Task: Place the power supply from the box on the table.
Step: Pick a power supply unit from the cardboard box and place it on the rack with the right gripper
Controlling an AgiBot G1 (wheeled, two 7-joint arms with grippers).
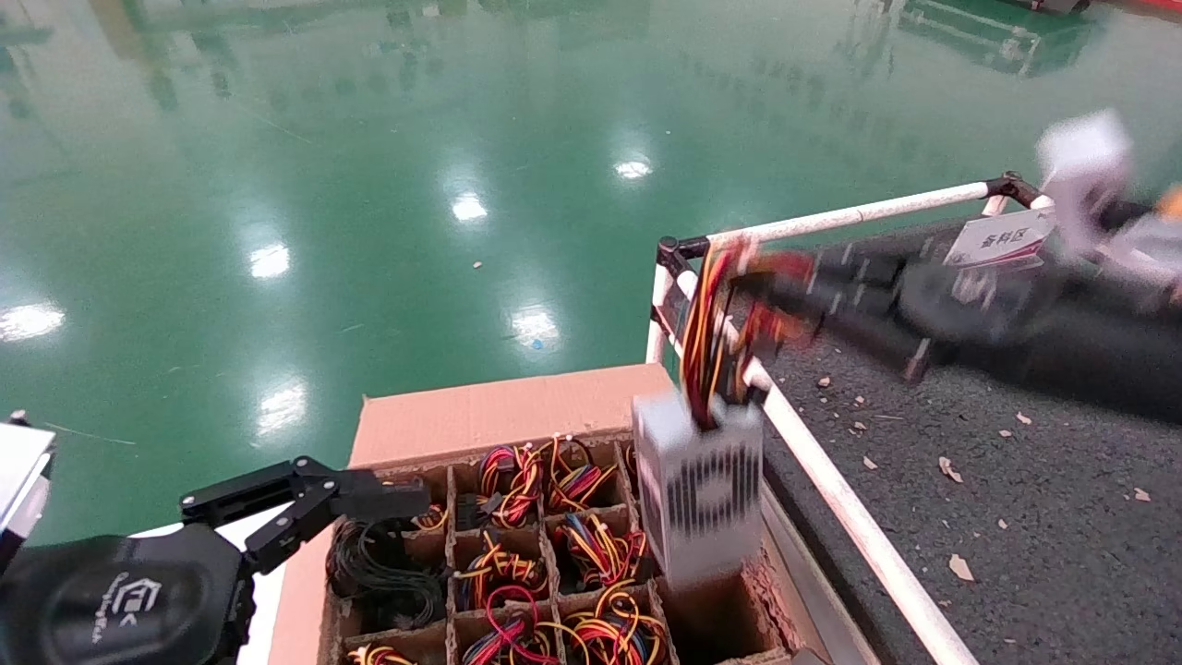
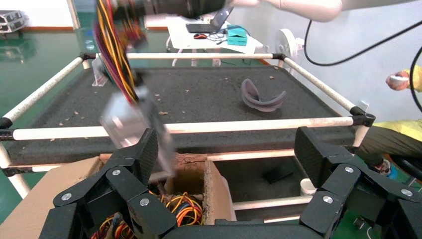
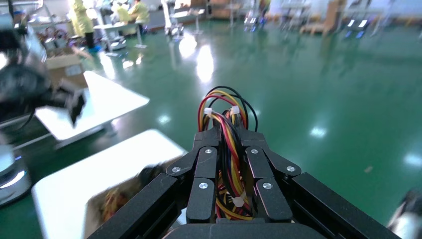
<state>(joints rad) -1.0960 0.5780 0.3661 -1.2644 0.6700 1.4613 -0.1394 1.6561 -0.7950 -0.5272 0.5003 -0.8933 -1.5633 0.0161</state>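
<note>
The power supply (image 1: pixel 699 494), a silver metal case with slotted vents, hangs by its red, yellow and black wires (image 1: pixel 709 332) over the box's far right corner. My right gripper (image 1: pixel 753 296) is shut on that wire bundle (image 3: pixel 225 149) and holds it above the white rail. The brown cardboard box (image 1: pixel 499 411) has divider cells holding several more wire bundles. The dark grey table (image 1: pixel 1016 480) lies to the right of the box. My left gripper (image 1: pixel 369 499) stands open, with nothing between its fingers, over the box's left side; it sees the swinging supply (image 2: pixel 130 122) ahead.
White pipe rails (image 1: pixel 831 494) with black joints frame the table between box and tabletop. A grey curved object (image 2: pixel 261 95) lies on the table's far part. Cardboard crumbs dot the table. A label card (image 1: pixel 999 240) stands on the table. Green floor surrounds everything.
</note>
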